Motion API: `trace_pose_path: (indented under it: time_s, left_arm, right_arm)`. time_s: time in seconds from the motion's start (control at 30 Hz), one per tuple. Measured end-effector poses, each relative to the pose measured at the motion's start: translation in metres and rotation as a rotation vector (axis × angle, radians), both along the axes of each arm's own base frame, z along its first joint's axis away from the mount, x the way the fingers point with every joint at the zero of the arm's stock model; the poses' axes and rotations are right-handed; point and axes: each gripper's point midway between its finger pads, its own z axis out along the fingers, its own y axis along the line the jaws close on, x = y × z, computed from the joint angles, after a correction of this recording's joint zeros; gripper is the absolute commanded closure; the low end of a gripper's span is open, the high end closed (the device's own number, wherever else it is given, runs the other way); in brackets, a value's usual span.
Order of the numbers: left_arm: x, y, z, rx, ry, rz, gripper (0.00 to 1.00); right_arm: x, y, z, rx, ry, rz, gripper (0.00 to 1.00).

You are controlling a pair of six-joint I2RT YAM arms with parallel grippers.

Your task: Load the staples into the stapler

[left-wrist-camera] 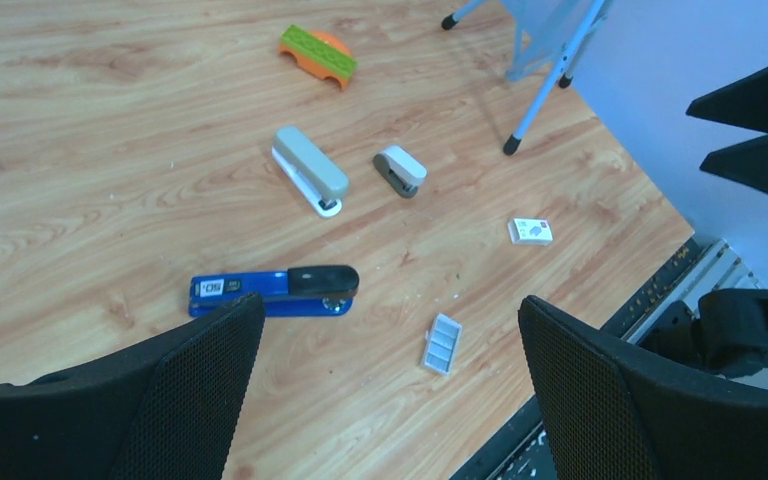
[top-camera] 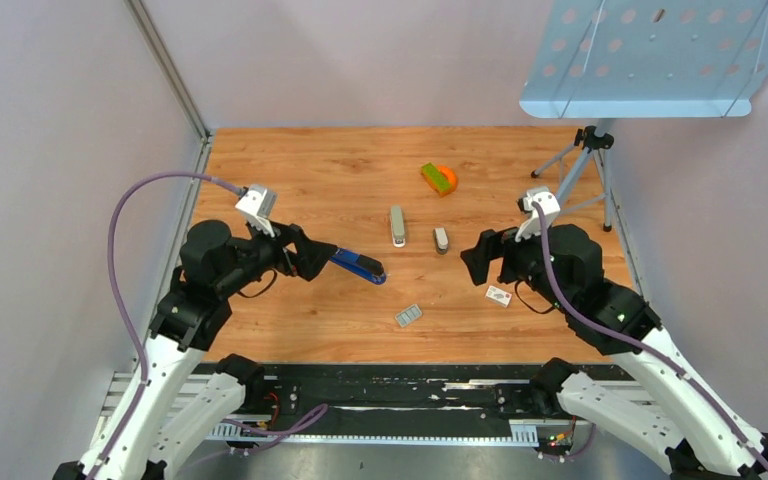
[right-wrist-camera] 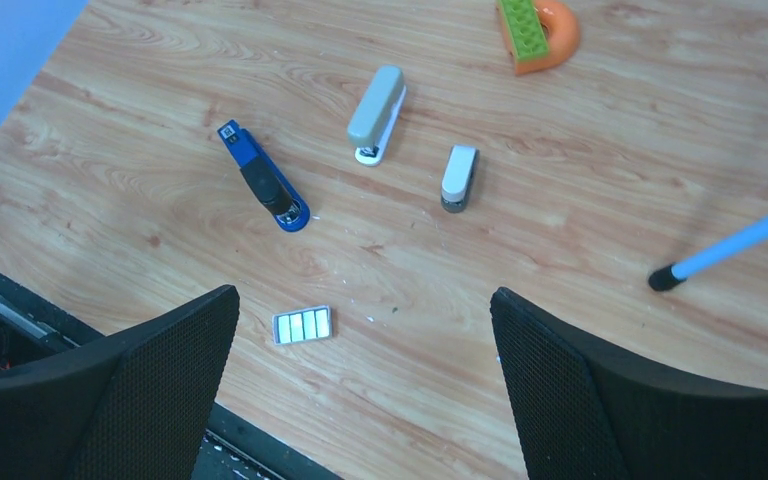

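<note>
Near the front edge of the table, between the two arms, the staples lie flat as a small ribbed silvery block, touching nothing; bare wood rings them on every side, with the table's near lip just beyond.

From above, the left gripper covers the rear end of the blue stapler, so only its black-topped front shows there; the left wrist view shows the whole of it lying closed. That gripper's black fingers are spread wide with nothing between them, and their bases are cut off by the bottom of the frame. The right gripper is likewise spread and empty; its fingers also run out of frame, and they hide the front strip of the table.

Farther back, a long grey stapler and a small grey stapler lie near each other but apart; which stapler the staples belong to cannot be told. A white card lies just beside the right arm, its print too small to read. A green and orange block sits towards the back. A tripod stands at the far right edge under a perforated blue plate that is cut off at the top; its legs narrow the room on that side; the left half of the table has open wood.
</note>
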Motion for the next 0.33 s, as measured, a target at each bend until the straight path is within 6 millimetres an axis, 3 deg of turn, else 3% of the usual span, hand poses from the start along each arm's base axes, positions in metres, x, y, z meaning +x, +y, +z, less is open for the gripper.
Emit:
trace_pose_path:
  time_s: [0.13, 0.33]
  left_arm:
    - [-0.011, 0.007, -0.012, -0.002, 0.002, 0.017, 0.0]
    - [-0.011, 0.007, -0.014, -0.009, 0.017, 0.021, 0.0]
  right_arm:
    - [-0.007, -0.012, -0.011, 0.02, 0.032, -0.057, 0.0]
    - [-0.009, -0.019, -0.02, 0.041, 0.06, -0.103, 0.0]
